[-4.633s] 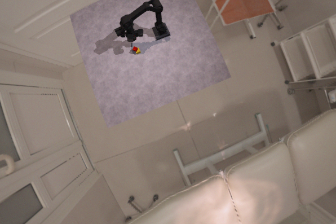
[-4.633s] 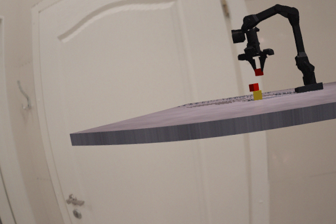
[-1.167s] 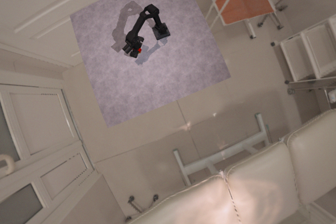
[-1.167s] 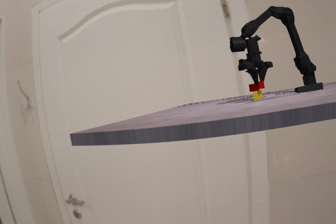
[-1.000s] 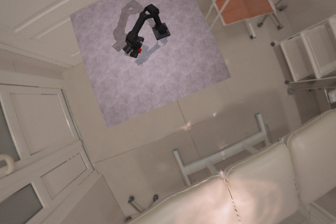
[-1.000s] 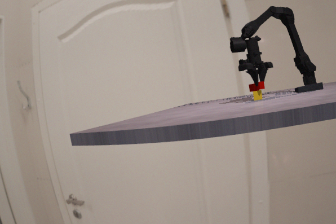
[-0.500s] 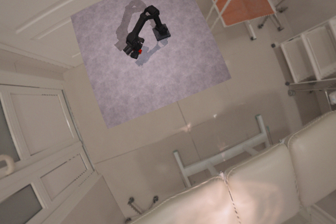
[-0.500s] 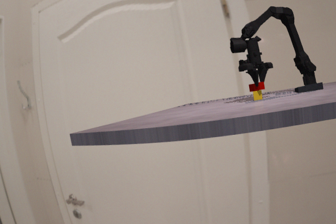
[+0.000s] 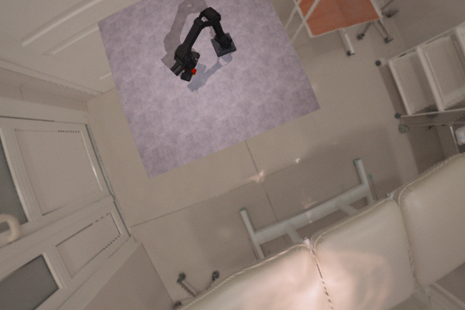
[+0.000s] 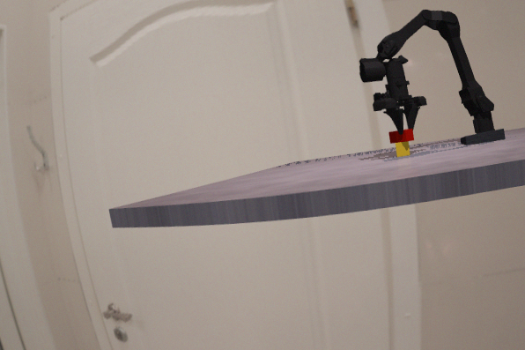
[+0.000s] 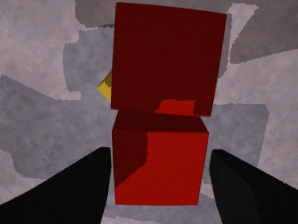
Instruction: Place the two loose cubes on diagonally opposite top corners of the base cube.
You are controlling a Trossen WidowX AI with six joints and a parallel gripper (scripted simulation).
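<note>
Two red cubes (image 10: pixel 401 136) sit side by side on top of the yellow base cube (image 10: pixel 402 149) on the grey table (image 10: pixel 264 202). In the wrist view the near red cube (image 11: pixel 162 163) lies between my fingers, and the far red cube (image 11: pixel 166 56) lies just behind it. A sliver of the yellow base cube (image 11: pixel 105 88) shows at the left under them. My gripper (image 11: pixel 161 159) (image 10: pixel 404 130) (image 9: pixel 186 71) is open, its fingers standing slightly off the near cube's sides, tips at the cubes' top. In the top view only a red speck (image 9: pixel 193 72) shows by the gripper.
The arm's base (image 10: pixel 482 137) (image 9: pixel 224 48) stands on the table (image 9: pixel 234 97) behind and to the right of the stack.
</note>
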